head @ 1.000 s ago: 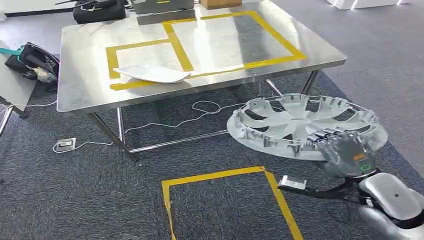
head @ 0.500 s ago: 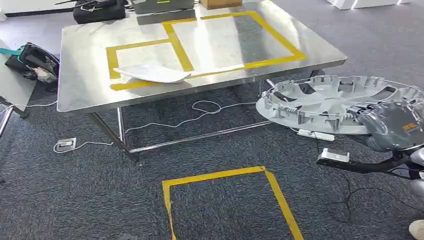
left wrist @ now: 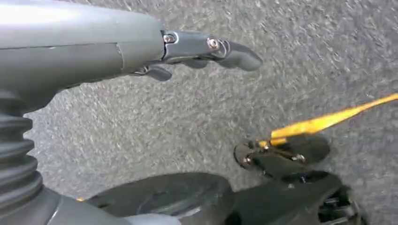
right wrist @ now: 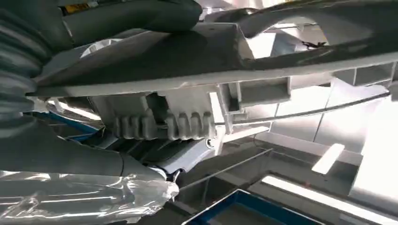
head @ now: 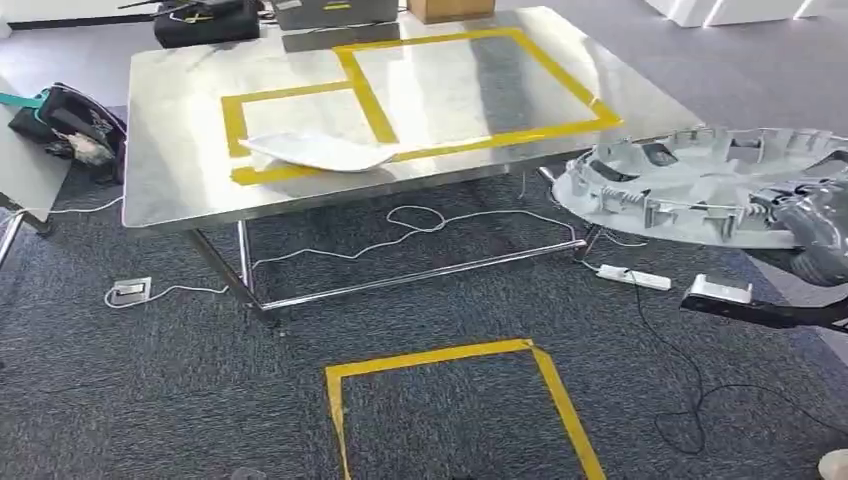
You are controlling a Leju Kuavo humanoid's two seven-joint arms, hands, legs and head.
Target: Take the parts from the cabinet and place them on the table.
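My right hand (head: 822, 235) grips the rim of a large silver-grey wheel cover (head: 690, 182), held nearly flat with its ribbed inner side up, just off the right end of the steel table (head: 180, 180). In the right wrist view the wheel cover (right wrist: 187, 70) is clamped between thumb and fingers (right wrist: 141, 16). A white curved part (head: 318, 150) lies on the table inside the left yellow-taped box. My left hand (left wrist: 141, 51) hangs over grey carpet with its fingers stretched out and nothing in it.
Yellow tape marks two boxes on the table and a square (head: 460, 400) on the carpet in front. Cables and a power strip (head: 634, 277) lie on the floor under the table's right end. A dark bag (head: 65, 125) sits at the left.
The right hand has carried the wheel cover up and to the right, from low over the carpet to table height. The picture has shifted slightly.
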